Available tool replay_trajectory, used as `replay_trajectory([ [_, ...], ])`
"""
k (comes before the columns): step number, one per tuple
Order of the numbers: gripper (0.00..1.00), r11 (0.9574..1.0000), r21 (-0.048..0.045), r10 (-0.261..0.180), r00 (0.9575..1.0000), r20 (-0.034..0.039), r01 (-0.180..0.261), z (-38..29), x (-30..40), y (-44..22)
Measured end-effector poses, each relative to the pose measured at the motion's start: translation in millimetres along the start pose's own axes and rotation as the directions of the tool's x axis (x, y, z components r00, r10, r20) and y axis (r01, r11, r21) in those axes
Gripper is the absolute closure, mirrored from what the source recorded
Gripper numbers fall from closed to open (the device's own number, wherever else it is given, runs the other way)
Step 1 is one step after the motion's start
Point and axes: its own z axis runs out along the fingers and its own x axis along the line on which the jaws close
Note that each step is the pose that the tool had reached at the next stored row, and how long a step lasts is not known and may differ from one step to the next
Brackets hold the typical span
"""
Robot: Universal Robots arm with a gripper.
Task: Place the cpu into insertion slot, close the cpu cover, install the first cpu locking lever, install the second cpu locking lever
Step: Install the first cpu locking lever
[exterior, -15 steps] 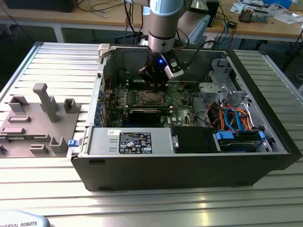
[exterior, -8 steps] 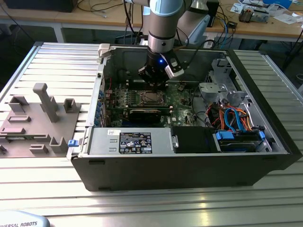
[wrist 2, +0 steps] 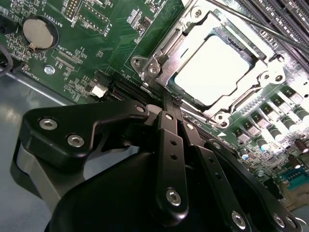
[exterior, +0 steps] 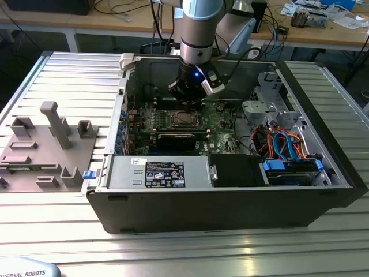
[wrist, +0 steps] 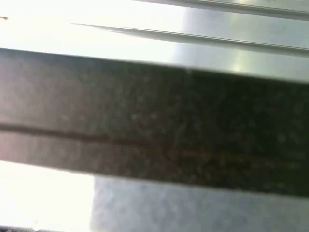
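Down inside the case, hand [wrist 2: 166, 99] (fingers pinched together, empty) beside cpu cover [wrist 2: 164, 46], over seated cpu [wrist 2: 212, 67]

You see a green motherboard [wrist 2: 96, 43] with white print and a silvery coin cell [wrist 2: 39, 30]. The cpu [wrist 2: 212, 65] shows a pale silvery-grey face inside the silvery cpu cover [wrist 2: 159, 58]. The gripper [wrist 2: 169, 121] is matte black with silver screws. The computer case [exterior: 230, 202] is black, with blue and orange cables [exterior: 285, 141].
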Motion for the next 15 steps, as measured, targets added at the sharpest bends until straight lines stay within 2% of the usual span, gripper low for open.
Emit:
replay_trajectory([
  [8,0.89,1.0000,-0.0002,-0.003,1.0000,-0.0001,0.003,-8.8,0.0,0.7],
  [15,0.89,1.0000,-0.0002,-0.003,1.0000,-0.0018,0.003,-9.0,-1.4,0.4],
])
